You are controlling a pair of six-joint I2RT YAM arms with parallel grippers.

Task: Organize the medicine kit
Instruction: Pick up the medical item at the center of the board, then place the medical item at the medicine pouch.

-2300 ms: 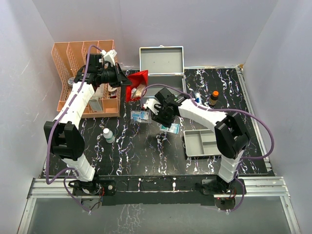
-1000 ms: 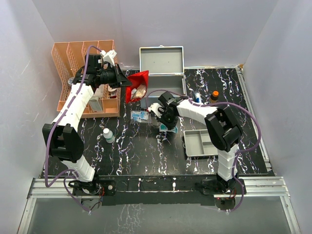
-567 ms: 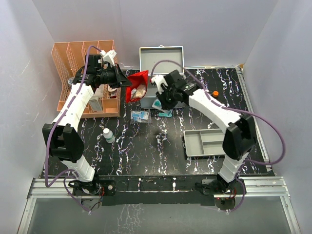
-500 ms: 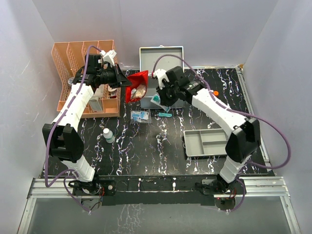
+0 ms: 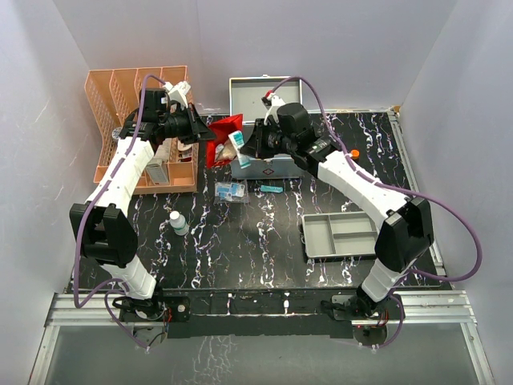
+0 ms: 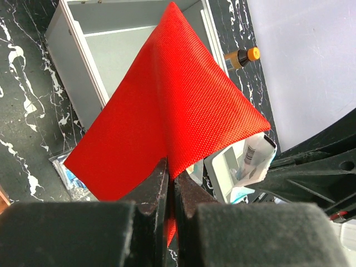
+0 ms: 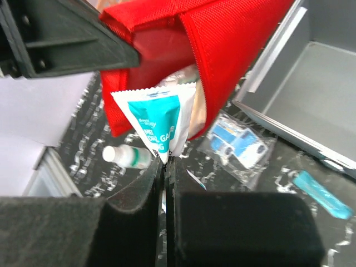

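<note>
Black marbled table [image 5: 240,257] bearing: orange rack [image 5: 108,96], rear left; open metal case [image 5: 264,98], rear centre; grey divided tray [image 5: 341,237], near right; white bottle [image 5: 178,223], left of centre; blue packets [image 5: 231,190] and a small blue strip [image 5: 271,188], perhaps a sachet, just before the case.

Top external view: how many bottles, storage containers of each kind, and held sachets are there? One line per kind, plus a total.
Bottles: 2, the white bottle and the orange-capped bottle
Metal cases: 1, the medicine kit
grey tray: 1
red pouch: 1
orange rack: 1
teal sachet, held: 1
Total: 7
</note>
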